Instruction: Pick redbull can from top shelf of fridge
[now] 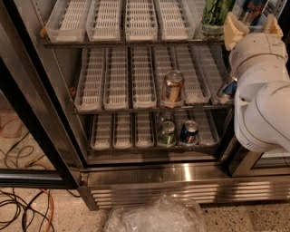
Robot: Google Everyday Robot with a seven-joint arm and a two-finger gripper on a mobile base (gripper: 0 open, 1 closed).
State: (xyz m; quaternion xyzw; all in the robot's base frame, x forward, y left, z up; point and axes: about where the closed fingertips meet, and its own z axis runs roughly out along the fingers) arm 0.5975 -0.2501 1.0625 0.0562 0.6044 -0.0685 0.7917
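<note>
Camera view: the gripper (pixel 252 27) is up at the top shelf (pixel 136 43), spread open and not yet clamped. It straddles the redbull can (pixel 253 7), just right of the green can (pixel 215 13), likely lining up a squeeze.

I am holding my gripper (pixel 250 22) up at the right end of the top shelf (pixel 136 43), right at the redbull can (pixel 253 6). The can is standing upright there, showing blue and silver with a red mark, its upper part running out of view. The shelf is sitting highest in the steel fridge (pixel 181 177), carrying long white slotted trays lying side by side.
</note>
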